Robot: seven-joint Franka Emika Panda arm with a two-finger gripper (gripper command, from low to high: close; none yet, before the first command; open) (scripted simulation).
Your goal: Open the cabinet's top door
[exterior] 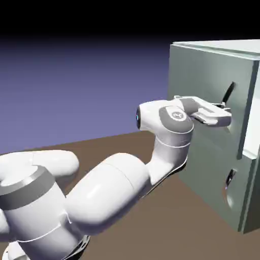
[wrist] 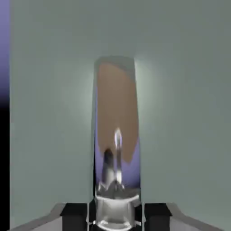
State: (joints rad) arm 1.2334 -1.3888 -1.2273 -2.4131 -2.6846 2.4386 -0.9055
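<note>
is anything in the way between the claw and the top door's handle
Nothing visible. The claw is already shut on the top door's handle, which fills the gap between its fingertips in the hand view. In the exterior view the hand sits right at the top door of the cabinet.

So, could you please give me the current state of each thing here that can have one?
top door: slightly open, not flush with the cabinet front.
top handle: gripped between the claw's fingers.
lower door: closed, its handle untouched.
claw: shut on the top handle, level against the door.
</note>
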